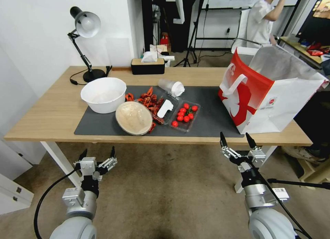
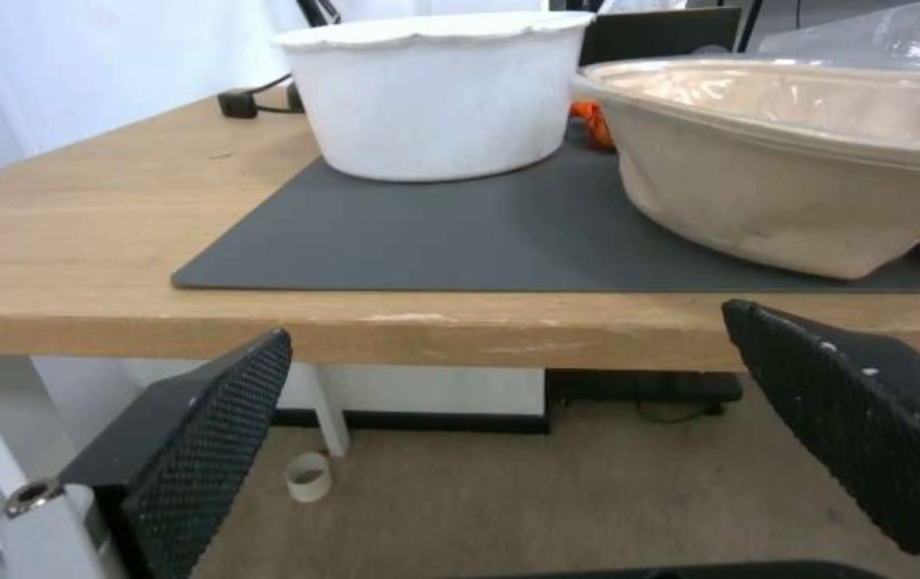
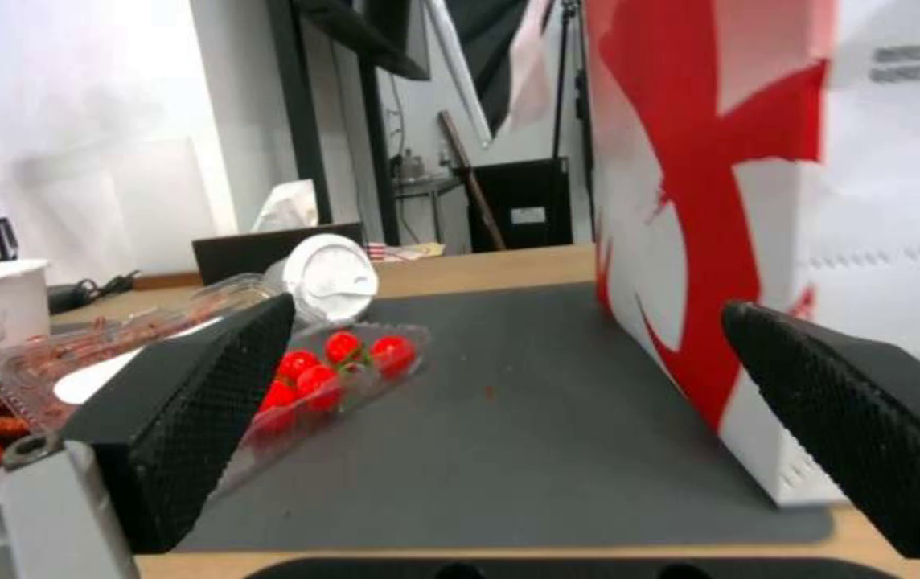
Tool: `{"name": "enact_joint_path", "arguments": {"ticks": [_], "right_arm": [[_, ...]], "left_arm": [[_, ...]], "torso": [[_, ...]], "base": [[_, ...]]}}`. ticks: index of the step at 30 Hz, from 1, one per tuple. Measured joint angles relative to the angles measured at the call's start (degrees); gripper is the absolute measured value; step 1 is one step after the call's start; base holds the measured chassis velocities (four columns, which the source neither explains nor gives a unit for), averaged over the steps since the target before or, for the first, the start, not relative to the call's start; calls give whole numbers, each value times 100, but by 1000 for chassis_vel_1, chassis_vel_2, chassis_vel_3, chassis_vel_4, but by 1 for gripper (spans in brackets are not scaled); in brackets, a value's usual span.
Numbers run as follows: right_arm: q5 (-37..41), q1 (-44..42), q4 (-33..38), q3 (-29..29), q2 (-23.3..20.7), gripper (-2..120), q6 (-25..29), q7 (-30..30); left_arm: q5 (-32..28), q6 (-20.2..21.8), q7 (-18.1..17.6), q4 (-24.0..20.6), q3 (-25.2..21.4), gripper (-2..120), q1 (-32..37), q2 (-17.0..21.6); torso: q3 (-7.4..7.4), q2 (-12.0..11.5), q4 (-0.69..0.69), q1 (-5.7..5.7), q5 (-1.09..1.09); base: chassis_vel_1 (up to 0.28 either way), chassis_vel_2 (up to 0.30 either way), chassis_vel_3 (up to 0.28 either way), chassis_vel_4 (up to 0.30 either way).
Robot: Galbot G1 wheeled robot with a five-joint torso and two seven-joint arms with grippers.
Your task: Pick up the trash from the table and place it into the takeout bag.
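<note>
Head view shows my left gripper [image 1: 98,153] and my right gripper [image 1: 236,139] both below the near edge of the wooden table [image 1: 44,111], over the carpet floor [image 1: 165,191]; the fingers of each are spread wide and hold nothing.

On the dark mat [image 1: 209,118] the round tan bowl [image 1: 133,117] sits tilted at the near edge, with a clear film over its top. What is inside I cannot tell. It is just beside the big white bowl [image 1: 103,94], which stands upright on the mat's left part. The clear plastic cup with white lid [image 1: 171,86] lies on its side farther back, the lid toward the takeout bag [image 1: 271,91]. This bag is red and white, stands open at the right end of the table, and shows silver foil inside; a white strap handle hangs on its red side.

Between the tan bowl and the bag is a clear tray [image 1: 185,115] with red cherry tomatoes in it, and to its left an open clear lid [image 1: 156,106] with red crayfish shells and a white spoon.

From the right wrist view, the mat between the tomatoes and the bag is bare. From the left wrist view, the tan bowl [image 2: 793,161] stands close to the table edge, ahead and to the right of my left fingers [image 2: 208,434].
</note>
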Motion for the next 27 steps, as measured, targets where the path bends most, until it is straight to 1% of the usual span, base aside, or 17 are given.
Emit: {"name": "enact_joint_path", "arguments": {"ticks": [5,7,11,13,17,20,22,24,25,27], "right_arm": [[90,367,-36,-135,-164,100,-232,-6],[156,701,-63,-254,-303,100,-429,-30],[264,955,-59,-332,-443,100,-637,-90],[409,1231,-36,-446,-609,100,-869,-160],[496,1459,-38,-565,-729,100,-1047,-202],[649,1918,-67,-813,-886,100,-1384,-212],[675,1996,-76,-852,-908,100,-1434,-214],[858,2377,-149,-1038,-1069,100,-1674,-273],[858,2377,-149,-1038,-1069,100,-1674,-273],[1018,2648,-183,-1162,-1185,100,-1864,-317]], "left_arm": [[0,14,0,-25,-17,100,-9,18],[9,24,-1,-44,-14,100,3,13],[21,27,-1,-51,-11,100,11,-1],[30,31,-1,-61,-13,100,10,-4],[36,37,-1,-71,-21,100,2,-5],[79,43,-1,-84,-6,100,-1,-37],[92,44,-1,-84,1,100,1,-45],[127,45,-1,-94,16,100,9,-70],[127,45,-1,-94,16,100,9,-70],[133,47,-1,-103,16,100,11,-72]], "torso": [[0,0,0,1,1],[0,0,1,0,1],[0,0,1,0,1],[0,-1,1,1,0],[0,0,0,0,0],[0,-1,0,1,1],[0,0,0,0,0],[0,0,0,0,1],[0,0,0,0,1],[1,0,0,0,1]], "base": [[0,0,0,0],[0,0,0,0],[0,0,0,0],[0,0,0,0],[0,0,0,0],[0,0,0,0],[0,0,0,0],[0,0,0,0],[0,0,0,0],[0,0,0,0]]}}
